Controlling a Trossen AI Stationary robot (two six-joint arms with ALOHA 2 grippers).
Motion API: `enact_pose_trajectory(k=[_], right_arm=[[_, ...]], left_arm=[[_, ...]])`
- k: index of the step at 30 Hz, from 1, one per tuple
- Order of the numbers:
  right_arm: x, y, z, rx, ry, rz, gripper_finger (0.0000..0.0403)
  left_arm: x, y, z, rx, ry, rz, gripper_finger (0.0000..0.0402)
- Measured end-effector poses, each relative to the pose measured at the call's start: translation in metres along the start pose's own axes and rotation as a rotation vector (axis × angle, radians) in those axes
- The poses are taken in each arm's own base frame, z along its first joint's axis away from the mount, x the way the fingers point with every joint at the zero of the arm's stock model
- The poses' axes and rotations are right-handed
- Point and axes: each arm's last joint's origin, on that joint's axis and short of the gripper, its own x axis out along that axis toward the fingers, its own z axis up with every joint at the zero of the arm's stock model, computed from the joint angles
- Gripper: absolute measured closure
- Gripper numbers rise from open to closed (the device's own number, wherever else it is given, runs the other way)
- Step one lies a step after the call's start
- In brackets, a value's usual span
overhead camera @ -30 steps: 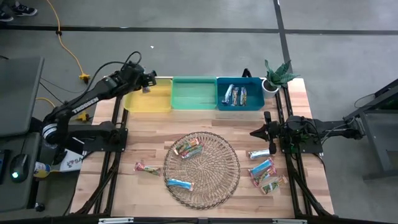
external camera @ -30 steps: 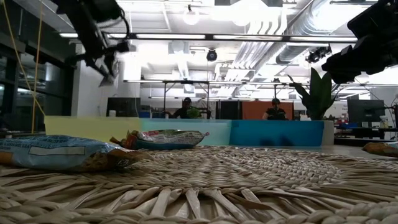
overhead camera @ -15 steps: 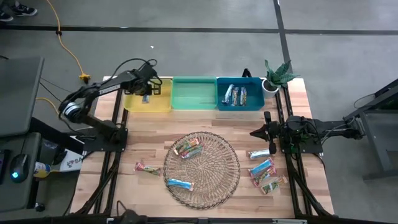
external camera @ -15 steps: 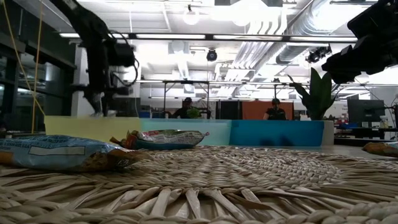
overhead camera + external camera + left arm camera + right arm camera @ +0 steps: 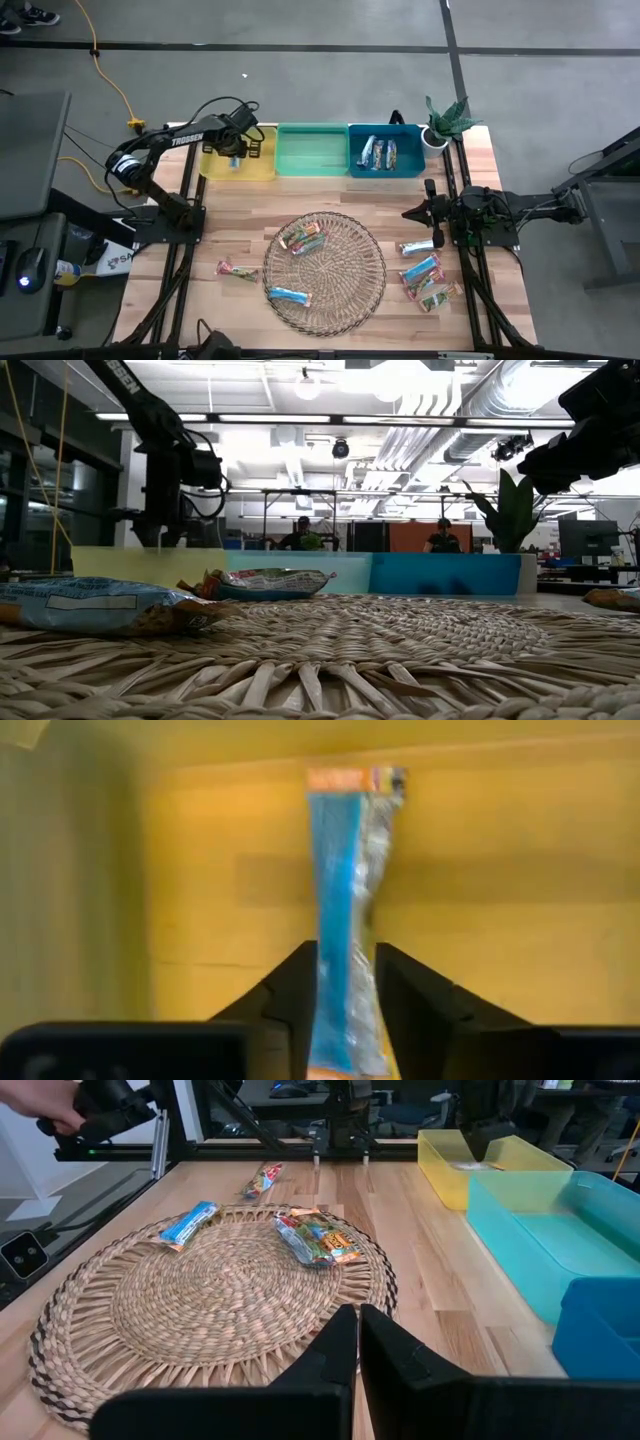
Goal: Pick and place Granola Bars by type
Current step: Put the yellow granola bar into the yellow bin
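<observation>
I see my left gripper (image 5: 343,985) down inside the yellow bin (image 5: 262,166), its jaws narrow around a blue granola bar (image 5: 340,910), while my right gripper (image 5: 357,1342), jaws closed empty, waits right of the wicker tray (image 5: 365,285).

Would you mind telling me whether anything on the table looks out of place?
Several granola bars lie loose on the wood right of the wicker tray, and one bar lies left of it. Nothing looks spilled or damaged.
</observation>
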Motion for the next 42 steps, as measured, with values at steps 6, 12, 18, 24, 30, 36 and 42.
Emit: enact_pose_trajectory(k=[6, 12, 18, 24, 30, 36, 42], right_arm=[[0.0, 0.0, 0.0, 0.0, 0.0, 0.0, 0.0402], [0.0, 0.0, 0.0, 0.0, 0.0, 0.0, 0.0402], [0.0, 0.0, 0.0, 0.0, 0.0, 0.0, 0.0402], [0.0, 0.0, 0.0, 0.0, 0.0, 0.0, 0.0402], [0.0, 0.0, 0.0, 0.0, 0.0, 0.0, 0.0402], [0.0, 0.0, 0.0, 0.0, 0.0, 0.0, 0.0402], [0.0, 0.0, 0.0, 0.0, 0.0, 0.0, 0.0402]], left_arm=[[0.0, -0.003, 0.0, 0.033, 0.039, -0.081, 0.0224], [-0.012, -0.006, 0.003, 0.096, 0.04, -0.219, 0.0178], [-0.056, 0.0, 0.013, 0.173, -0.097, -0.387, 0.0175], [-0.113, 0.016, 0.008, 0.22, -0.272, -0.657, 0.0175], [-0.151, 0.025, -0.018, 0.315, -0.305, -0.867, 0.0175], [-0.175, 0.002, -0.056, 0.523, -0.277, -0.998, 0.0175], [-0.185, -0.025, -0.094, 0.606, -0.285, -0.926, 0.0175]])
